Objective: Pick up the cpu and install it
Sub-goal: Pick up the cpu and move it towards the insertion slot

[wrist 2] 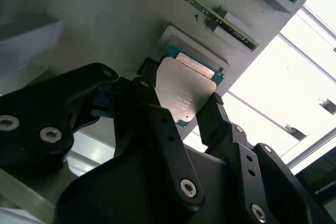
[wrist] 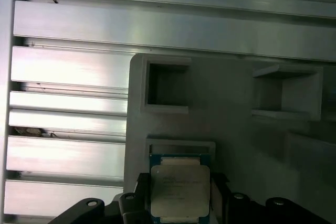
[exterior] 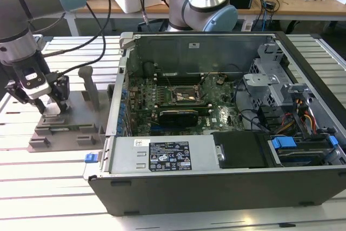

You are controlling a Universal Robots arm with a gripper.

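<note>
Two black fingers (wrist 2: 157, 124) of the gripper (wrist 2: 181, 94) are closed against opposite edges of the cpu (wrist 2: 185, 85), whose silver top faces up between them in both wrist views. The chip sits at its shallow recess in the grey holder tray (wrist 2: 105, 14); whether it has lifted clear of the seat cannot be told. Beyond the tray lies the slatted aluminium table (wrist: 68, 66). In the exterior view the arm stands over the tray at that view's left, well apart from the open computer case (exterior: 216, 187) and the motherboard socket (exterior: 181, 96) inside it. By this reckoning the grasp is made, while the carry and the install remain undone.
</note>
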